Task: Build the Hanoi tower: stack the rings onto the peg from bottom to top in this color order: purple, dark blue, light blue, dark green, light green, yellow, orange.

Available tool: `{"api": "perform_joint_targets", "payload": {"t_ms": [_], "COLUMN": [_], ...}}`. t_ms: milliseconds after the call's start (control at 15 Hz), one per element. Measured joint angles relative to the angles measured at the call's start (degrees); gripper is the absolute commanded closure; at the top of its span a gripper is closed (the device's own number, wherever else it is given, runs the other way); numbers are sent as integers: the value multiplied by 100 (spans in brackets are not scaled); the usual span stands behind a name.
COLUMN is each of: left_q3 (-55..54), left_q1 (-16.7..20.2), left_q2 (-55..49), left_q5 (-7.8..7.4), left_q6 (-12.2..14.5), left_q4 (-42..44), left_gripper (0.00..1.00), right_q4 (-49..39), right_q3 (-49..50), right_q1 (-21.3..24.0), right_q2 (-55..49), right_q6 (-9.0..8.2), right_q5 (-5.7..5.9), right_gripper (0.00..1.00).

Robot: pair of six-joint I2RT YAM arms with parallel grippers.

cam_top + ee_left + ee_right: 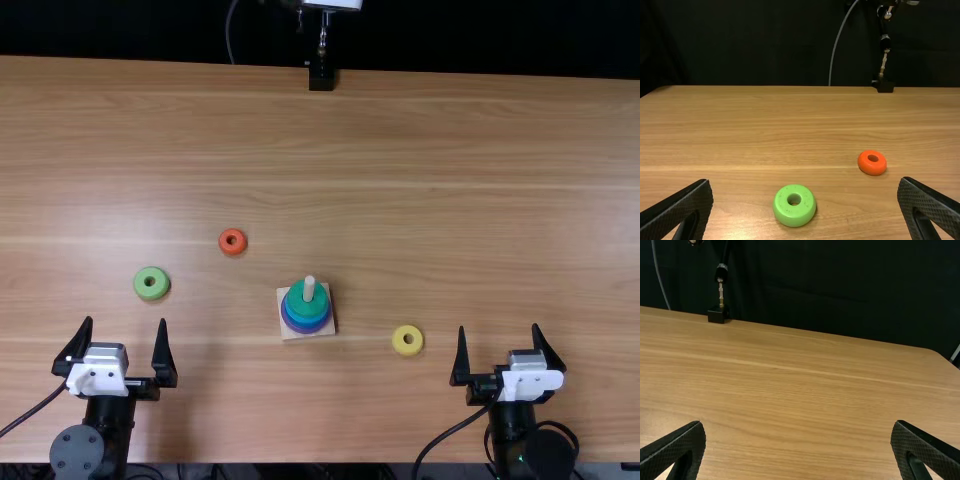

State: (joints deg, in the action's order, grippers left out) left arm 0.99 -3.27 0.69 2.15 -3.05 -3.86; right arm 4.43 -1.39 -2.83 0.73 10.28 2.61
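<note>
My left gripper (125, 335) stands open at the table's near left, the light green ring (151, 283) just beyond it. My right gripper (505, 345) is open at the near right, with the yellow ring (408, 340) to its left. On the square base (289, 328) the wooden peg (309, 289) carries a dark green ring (300, 304) on top, with blue and purple layers beneath. The orange ring (232, 241) lies left of and beyond the base. In the left wrist view, the left gripper (805, 205) has the light green ring (794, 205) and orange ring (872, 162) ahead. The right gripper (797, 447) holds nothing.
A black stand foot (321, 78) rests at the table's far edge, near the middle. The wooden table (450, 180) reaches back to a dark curtain. Cables run beside both arms at the near edge.
</note>
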Motion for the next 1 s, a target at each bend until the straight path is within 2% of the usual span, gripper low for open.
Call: {"api": "perform_joint_targets", "payload": {"t_ms": [333,467,600,800,1000], "left_q3": [11,367,1228,2310,2811], "left_q1": [74,74,74,107,151], "left_q2": [107,848,1707,2734,3921], "left_q5": [2,4,7,-4,2], "left_q6": [0,0,0,4,4], "left_q4": [105,400,660,634,581], "left_gripper": [0,0,0,0,0], "right_q4": [0,2,2,2,2], "right_q3": [0,0,0,0,0], "right_q1": [2,0,0,0,0], "right_q2": [-2,0,0,0,-2], "right_q6": [-4,-7,-9,-7,-11], "right_q5": [0,0,0,4,2], "right_gripper": [0,0,0,0,0]}}
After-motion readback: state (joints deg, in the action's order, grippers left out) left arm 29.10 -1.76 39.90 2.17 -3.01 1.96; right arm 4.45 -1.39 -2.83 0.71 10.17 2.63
